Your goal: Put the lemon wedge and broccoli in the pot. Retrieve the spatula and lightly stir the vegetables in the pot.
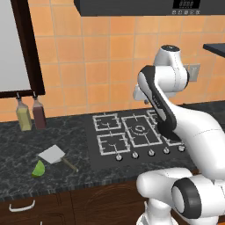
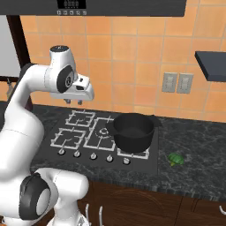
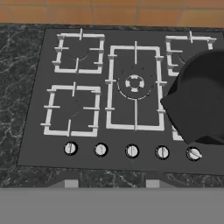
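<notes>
The black pot (image 2: 132, 131) stands on the hob's right burners, and its rim shows at the right of the hand view (image 3: 201, 103). Right of the hob, the green broccoli (image 2: 175, 160) lies on the dark counter. The yellow-green lemon wedge (image 1: 38, 168) rests on the counter left of the hob, beside the spatula (image 1: 53, 154), whose brown handle points toward the front edge. My gripper (image 2: 73, 102) hangs well above the hob's left burners, pointing down. Its fingertips (image 3: 152, 183) stand apart with nothing between them.
The hob (image 1: 132, 132) has a row of knobs (image 3: 132, 151) along its front. Two bottles (image 1: 30, 114) stand against the tiled wall at the back left. A range hood (image 2: 119, 6) hangs overhead, and a dark shelf (image 2: 212, 64) juts out at the right.
</notes>
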